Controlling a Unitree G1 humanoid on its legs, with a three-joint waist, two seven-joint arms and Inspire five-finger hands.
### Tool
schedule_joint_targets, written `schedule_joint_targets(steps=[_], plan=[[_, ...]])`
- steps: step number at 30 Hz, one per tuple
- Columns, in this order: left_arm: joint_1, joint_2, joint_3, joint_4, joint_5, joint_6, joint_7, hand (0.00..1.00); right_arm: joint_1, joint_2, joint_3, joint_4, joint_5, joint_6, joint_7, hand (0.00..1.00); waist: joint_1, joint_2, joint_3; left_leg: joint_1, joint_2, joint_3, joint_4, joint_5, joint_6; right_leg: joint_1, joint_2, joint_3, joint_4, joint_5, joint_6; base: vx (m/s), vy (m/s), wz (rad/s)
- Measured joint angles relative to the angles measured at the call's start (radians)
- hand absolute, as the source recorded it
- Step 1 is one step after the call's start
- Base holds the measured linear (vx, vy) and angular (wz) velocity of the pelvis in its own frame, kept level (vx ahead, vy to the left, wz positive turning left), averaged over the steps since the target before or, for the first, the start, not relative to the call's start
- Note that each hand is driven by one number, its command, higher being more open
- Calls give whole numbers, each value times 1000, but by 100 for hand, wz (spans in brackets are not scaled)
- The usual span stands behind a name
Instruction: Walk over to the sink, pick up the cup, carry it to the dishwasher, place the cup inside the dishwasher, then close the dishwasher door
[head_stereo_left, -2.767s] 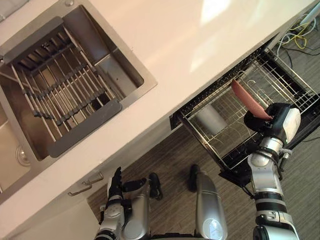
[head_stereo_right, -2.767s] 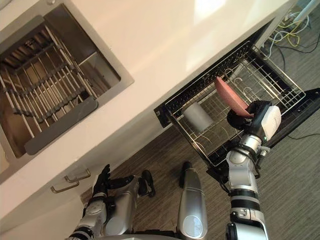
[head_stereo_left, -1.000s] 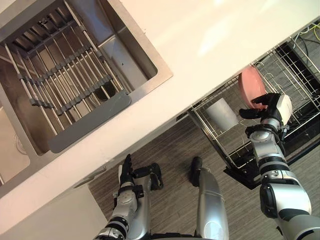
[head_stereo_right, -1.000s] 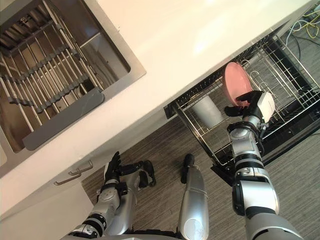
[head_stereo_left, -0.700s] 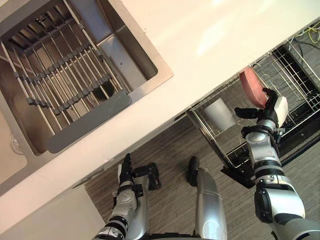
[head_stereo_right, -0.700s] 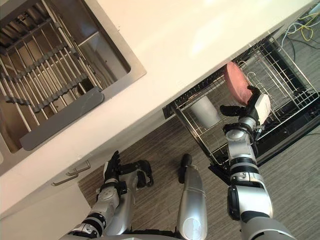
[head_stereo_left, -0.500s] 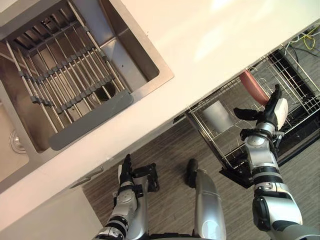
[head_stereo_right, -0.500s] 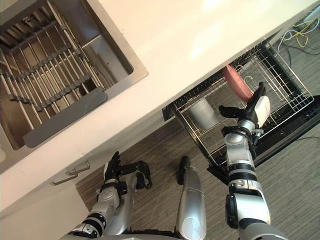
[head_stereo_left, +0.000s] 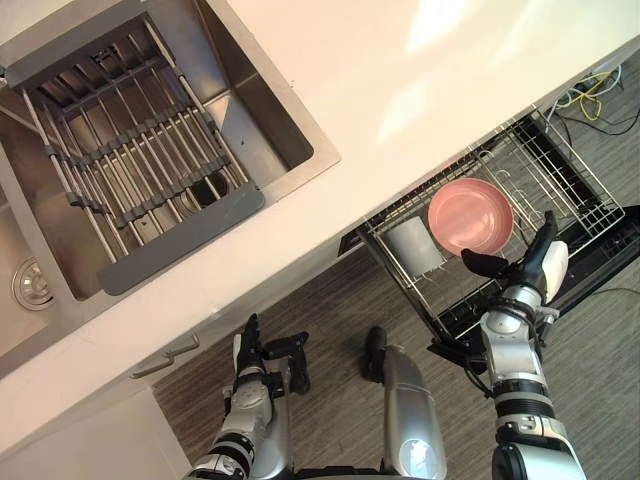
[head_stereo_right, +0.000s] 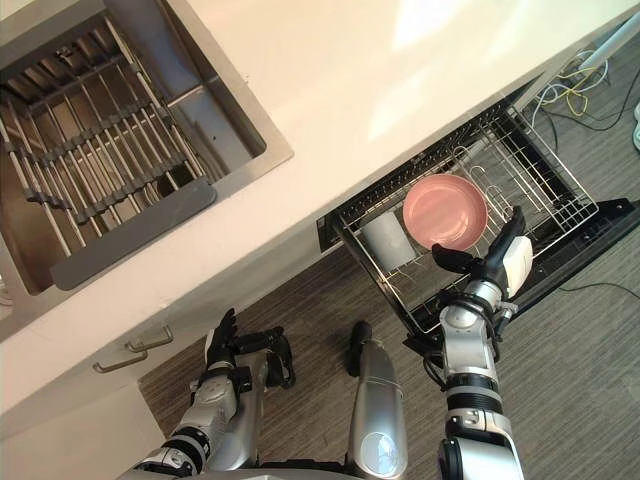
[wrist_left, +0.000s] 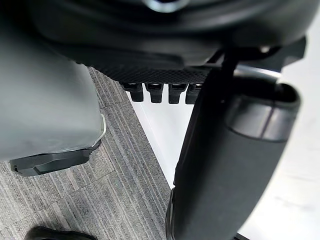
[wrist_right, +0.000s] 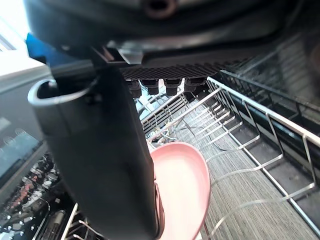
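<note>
A pink bowl (head_stereo_left: 470, 216) rests in the pulled-out wire rack (head_stereo_left: 565, 178) of the dishwasher, its hollow facing up. Beside it, on the side toward the sink, a pale grey cup (head_stereo_left: 412, 246) lies in the same rack. My right hand (head_stereo_left: 535, 265) hovers just off the rack's front edge, open and empty, a short gap from the bowl. In the right wrist view the bowl (wrist_right: 180, 185) shows past the straight fingers (wrist_right: 160, 85) and thumb (wrist_right: 105, 150). My left hand (head_stereo_left: 248, 350) hangs low by the cabinet front, open and idle.
The dishwasher door (head_stereo_left: 612, 248) lies folded down under the rack. A white counter (head_stereo_left: 400, 80) runs above it, with a steel sink (head_stereo_left: 290, 110) holding a grey drainer (head_stereo_left: 130, 170). Cables (head_stereo_left: 590, 95) lie on the floor beyond. A cabinet handle (head_stereo_left: 165, 355) is near my left hand.
My right hand has let go of the pink bowl and drawn back from the rack with its fingers straightened. The bowl has tipped over to lie face up. The camera has shifted.
</note>
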Motion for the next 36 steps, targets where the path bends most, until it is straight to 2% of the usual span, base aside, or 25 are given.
schedule_joint_targets(steps=[4, 11, 16, 18, 24, 28, 32, 36], plan=[[5, 16, 0, 19, 5, 11, -1, 100, 57, 18, 39, -91, -41, -9, 1, 100, -14, -9, -2, 35, 0, 3, -39, 12, -5, 32, 12, 0, -39, 13, -2, 26, -19, -5], [42, 51, -1, 23, 46, 23, -23, 100, 181, 19, 64, -274, -106, -63, 31, 100, -39, -20, -5, 127, -9, 3, -138, 43, -10, 125, 29, -8, -132, 41, 2, 65, -1, -2], [85, 79, 0, 20, 60, 31, -31, 100, 302, 39, 58, -422, -118, -104, 40, 100, -54, -49, -40, 199, -19, 9, -242, 80, -14, 197, 45, -14, -243, 80, 7, 77, 14, -3], [118, 82, 1, 17, 71, 37, -43, 100, 352, 61, 48, -490, -118, -132, 49, 100, -69, -53, -80, 232, -24, 16, -298, 97, -13, 235, 55, -16, -314, 108, 12, 92, 19, -9], [194, 75, 4, 19, 100, 43, -54, 100, 474, 128, -23, -599, -108, -175, 69, 100, -81, -48, -177, 342, -37, 43, -404, 113, -11, 357, 73, -7, -469, 160, 29, 95, 49, -12], [212, 70, 30, 35, 102, 67, -64, 100, 510, 173, -82, -600, -76, -185, 77, 100, -94, -43, -212, 388, -47, 46, -437, 115, -9, 414, 78, -6, -529, 178, 37, 59, 45, -4], [237, 69, 51, 36, 121, 83, -69, 100, 559, 226, -135, -576, 18, -186, 80, 100, -98, -28, -240, 428, -50, 56, -459, 117, -10, 457, 83, -1, -566, 189, 40, 20, 16, -7], [275, 62, 69, 39, 141, 96, -84, 100, 593, 235, -164, -427, 193, -199, 114, 100, -99, -1, -292, 463, -50, 63, -484, 120, -16, 480, 89, 7, -576, 189, 40, 1, 1, -8]])
